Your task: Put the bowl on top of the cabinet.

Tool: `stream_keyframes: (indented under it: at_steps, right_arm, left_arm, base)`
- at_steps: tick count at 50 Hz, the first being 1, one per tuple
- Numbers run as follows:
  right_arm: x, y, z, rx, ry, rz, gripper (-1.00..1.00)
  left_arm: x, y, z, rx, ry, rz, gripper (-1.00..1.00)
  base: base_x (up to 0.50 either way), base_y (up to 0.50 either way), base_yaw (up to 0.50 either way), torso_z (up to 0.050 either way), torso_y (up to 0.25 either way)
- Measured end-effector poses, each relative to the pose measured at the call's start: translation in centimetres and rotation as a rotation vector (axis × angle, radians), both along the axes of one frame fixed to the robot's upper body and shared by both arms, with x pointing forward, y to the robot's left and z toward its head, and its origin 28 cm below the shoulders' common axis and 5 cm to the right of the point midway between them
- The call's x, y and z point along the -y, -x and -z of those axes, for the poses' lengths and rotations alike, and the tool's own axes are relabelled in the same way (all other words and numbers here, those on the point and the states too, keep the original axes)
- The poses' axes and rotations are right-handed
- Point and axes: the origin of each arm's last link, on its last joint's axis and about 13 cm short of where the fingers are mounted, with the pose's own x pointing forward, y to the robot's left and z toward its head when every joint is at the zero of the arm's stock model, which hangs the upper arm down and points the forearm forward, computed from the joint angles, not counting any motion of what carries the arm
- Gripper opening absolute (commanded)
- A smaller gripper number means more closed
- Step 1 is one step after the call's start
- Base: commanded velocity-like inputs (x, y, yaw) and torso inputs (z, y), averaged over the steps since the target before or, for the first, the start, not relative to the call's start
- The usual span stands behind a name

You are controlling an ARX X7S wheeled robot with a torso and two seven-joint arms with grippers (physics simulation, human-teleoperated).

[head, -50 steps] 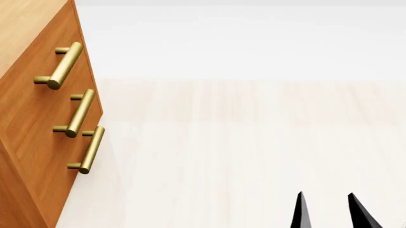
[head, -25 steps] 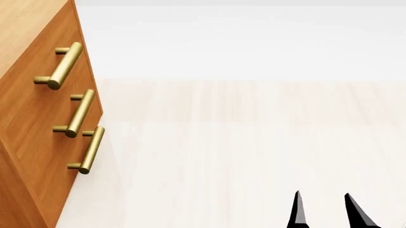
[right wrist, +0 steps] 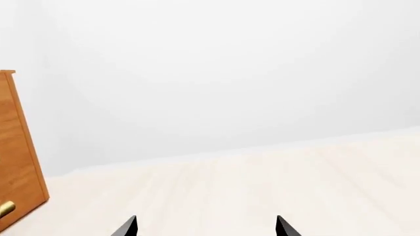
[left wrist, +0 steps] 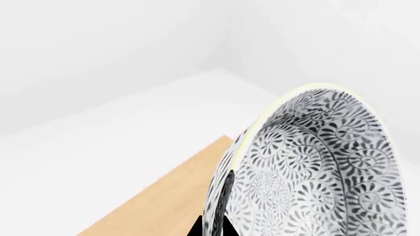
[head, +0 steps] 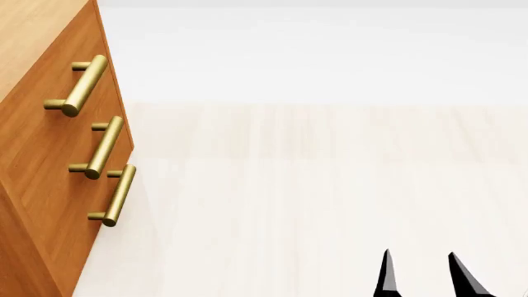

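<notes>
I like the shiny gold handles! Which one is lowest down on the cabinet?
The bottom handle of the three on the cabinet, in the head view. It sits under the middle handle and the top handle, nearest the floor.

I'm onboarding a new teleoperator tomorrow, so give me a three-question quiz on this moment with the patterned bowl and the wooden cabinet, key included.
1. True or false: the deep round grey-and-white floral ceramic bowl is gripped at its rim by the left gripper.
2. Multiple choice: how many brass bar handles does the head view show on the tall orange-brown wooden cabinet? A) one B) three C) five
3. Fill in: the right gripper is empty, its jaws standing ____.

Key
1. True; the rim sits between the jaws, above the cabinet's wooden top.
2. B
3. open
</notes>
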Motion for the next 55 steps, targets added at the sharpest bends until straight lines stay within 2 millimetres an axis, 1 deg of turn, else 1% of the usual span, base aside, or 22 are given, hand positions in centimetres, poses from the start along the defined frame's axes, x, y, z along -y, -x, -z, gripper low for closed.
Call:
stream_keyframes:
  at_steps: [19, 30, 55]
  right_arm:
    - [-0.1, 0.0, 0.0, 0.000, 0.004, -0.003, 1.00]
    - [-0.1, 0.0, 0.1, -0.002, 0.004, -0.004, 1.00]
    - [-0.1, -0.1, 0.2, -0.009, 0.006, -0.005, 1.00]
  left_arm:
    - [-0.9, -1.0, 1.9, 0.009, 0.258, 0.070, -1.00]
    - [-1.5, -1.2, 2.3, 0.034, 0.359, 0.062, -1.00]
    - [-2.7, -1.9, 3.3, 0.051, 0.437, -0.048, -1.00]
  base:
    - [0.00, 0.00, 0.00, 0.000, 0.000]
    - [0.00, 0.00, 0.00, 0.001, 0.001]
    - [0.00, 0.00, 0.00, 0.000, 0.000]
